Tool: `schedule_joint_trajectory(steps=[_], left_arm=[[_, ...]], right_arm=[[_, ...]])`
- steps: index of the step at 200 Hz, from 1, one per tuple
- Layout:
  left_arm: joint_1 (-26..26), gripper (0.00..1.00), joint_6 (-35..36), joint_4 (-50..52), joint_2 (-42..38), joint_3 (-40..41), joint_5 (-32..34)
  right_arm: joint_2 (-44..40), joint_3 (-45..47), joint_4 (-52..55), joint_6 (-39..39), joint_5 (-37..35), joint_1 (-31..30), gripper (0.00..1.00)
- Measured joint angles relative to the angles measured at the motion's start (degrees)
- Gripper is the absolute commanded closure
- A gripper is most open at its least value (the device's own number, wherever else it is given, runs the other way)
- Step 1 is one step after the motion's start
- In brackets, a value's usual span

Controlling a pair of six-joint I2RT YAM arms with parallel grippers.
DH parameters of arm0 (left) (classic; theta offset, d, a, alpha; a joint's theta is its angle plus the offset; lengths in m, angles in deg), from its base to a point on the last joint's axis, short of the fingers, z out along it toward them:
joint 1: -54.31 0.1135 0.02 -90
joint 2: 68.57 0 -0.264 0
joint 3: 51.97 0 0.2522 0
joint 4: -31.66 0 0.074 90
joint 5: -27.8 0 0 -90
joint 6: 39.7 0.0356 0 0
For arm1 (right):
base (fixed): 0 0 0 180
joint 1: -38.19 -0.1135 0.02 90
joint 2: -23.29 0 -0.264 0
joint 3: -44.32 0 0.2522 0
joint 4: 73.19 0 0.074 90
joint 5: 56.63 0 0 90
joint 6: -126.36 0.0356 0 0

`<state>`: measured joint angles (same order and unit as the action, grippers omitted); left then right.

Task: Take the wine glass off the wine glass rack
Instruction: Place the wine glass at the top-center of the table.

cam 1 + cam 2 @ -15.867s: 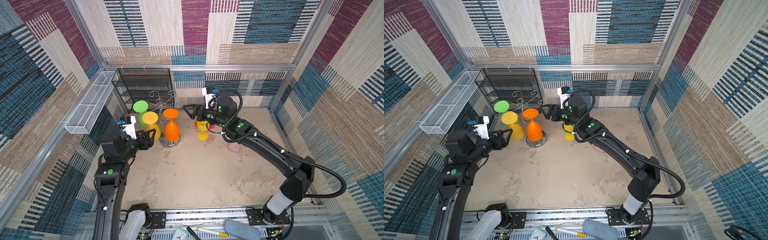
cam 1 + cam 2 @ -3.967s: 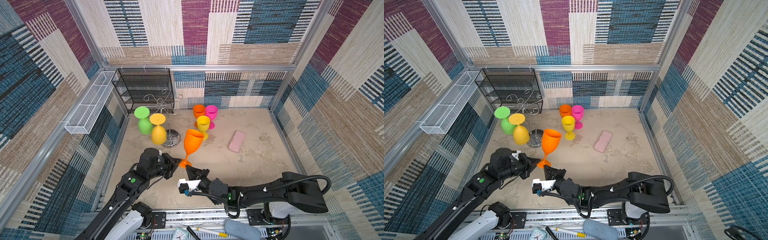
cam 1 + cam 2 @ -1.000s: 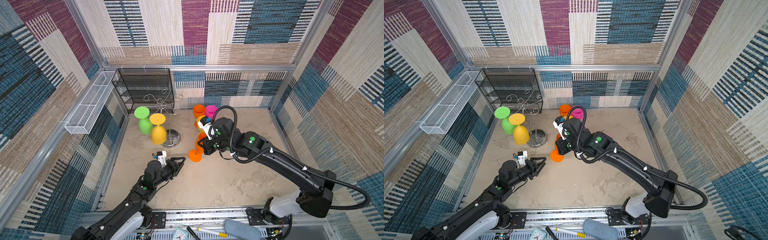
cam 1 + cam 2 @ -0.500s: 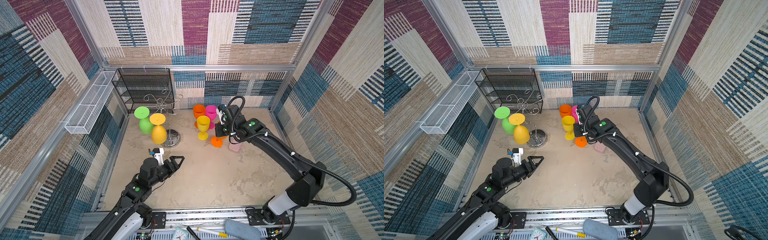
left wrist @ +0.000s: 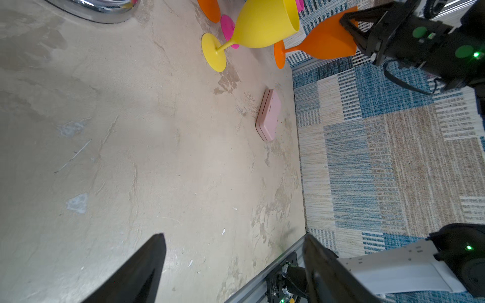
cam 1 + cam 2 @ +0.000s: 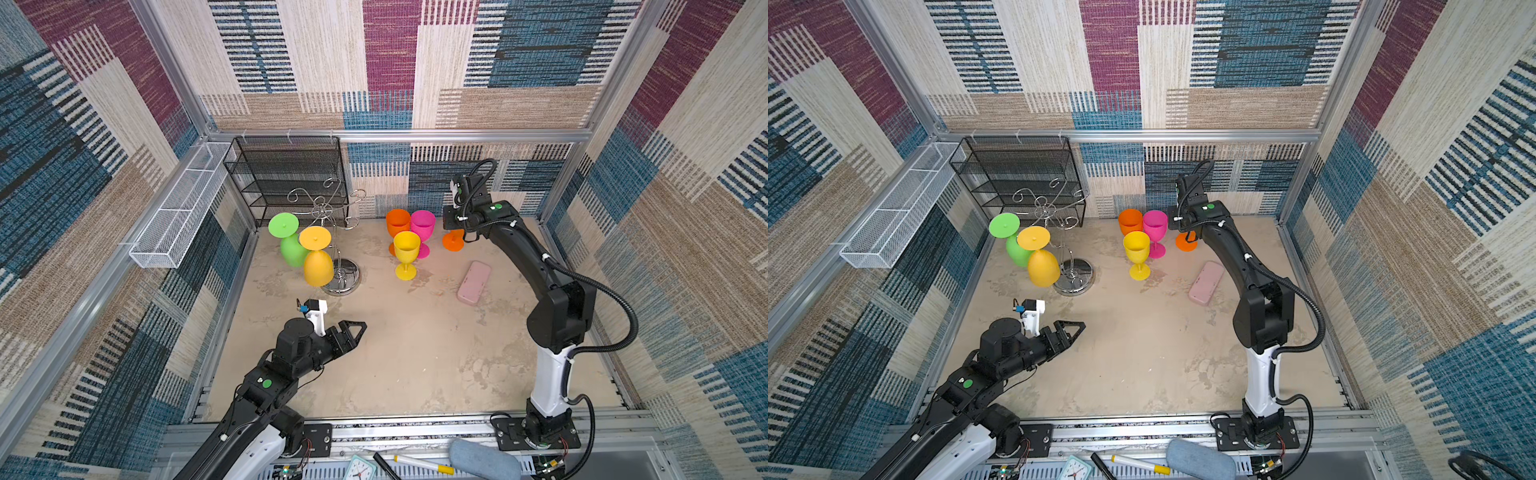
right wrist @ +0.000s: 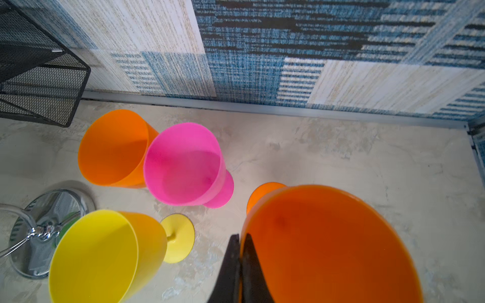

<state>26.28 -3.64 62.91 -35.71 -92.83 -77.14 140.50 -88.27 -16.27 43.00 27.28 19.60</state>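
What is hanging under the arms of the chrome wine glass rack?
Two glasses hang bowl-down from the wine glass rack: a green glass and a yellow-orange glass. The other arms look bare. The yellow-orange bowl covers part of the mirrored base.

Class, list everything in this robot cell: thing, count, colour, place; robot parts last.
chrome wire wine glass rack: one, silver, rear left
hanging plastic wine glasses: two, green glass, amber glass, inverted on rack
standing plastic wine glasses: three, orange glass, pink glass, yellow glass, rear
held plastic wine glass: one, orange, rear right
flat case: one, pink, right of centre
mesh shelf unit: one, black, rear left
long mesh basket: one, white, left wall
clock, two pens, grey pouch: front rail
left pincer: one, black, open
right pincer: one, black, shut on held glass's rim
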Motion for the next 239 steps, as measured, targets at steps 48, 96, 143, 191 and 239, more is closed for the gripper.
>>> schedule_joint_trajectory(steps=[48,96,143,191,239], left_arm=[[0.00,0.15,1.84,2.10,-0.09,-1.60,0.59],[0.00,0.15,3.04,4.55,-1.79,-2.75,1.29],[0.00,0.15,3.52,6.78,-2.89,-3.13,2.54],[0.00,0.16,3.52,7.17,-3.41,-3.13,2.54],[0.00,0.16,3.52,7.34,-4.20,-3.13,2.54]], right_arm=[[13.03,-17.70,4.68,-4.04,0.74,2.34,1.00],[19.19,-26.51,8.90,-6.27,2.69,2.54,1.00],[19.26,-22.86,9.44,-6.56,5.64,2.56,1.00],[18.82,-19.34,9.42,-6.67,6.54,2.58,1.00],[18.64,-19.17,9.35,-6.95,6.51,2.58,0.63]])
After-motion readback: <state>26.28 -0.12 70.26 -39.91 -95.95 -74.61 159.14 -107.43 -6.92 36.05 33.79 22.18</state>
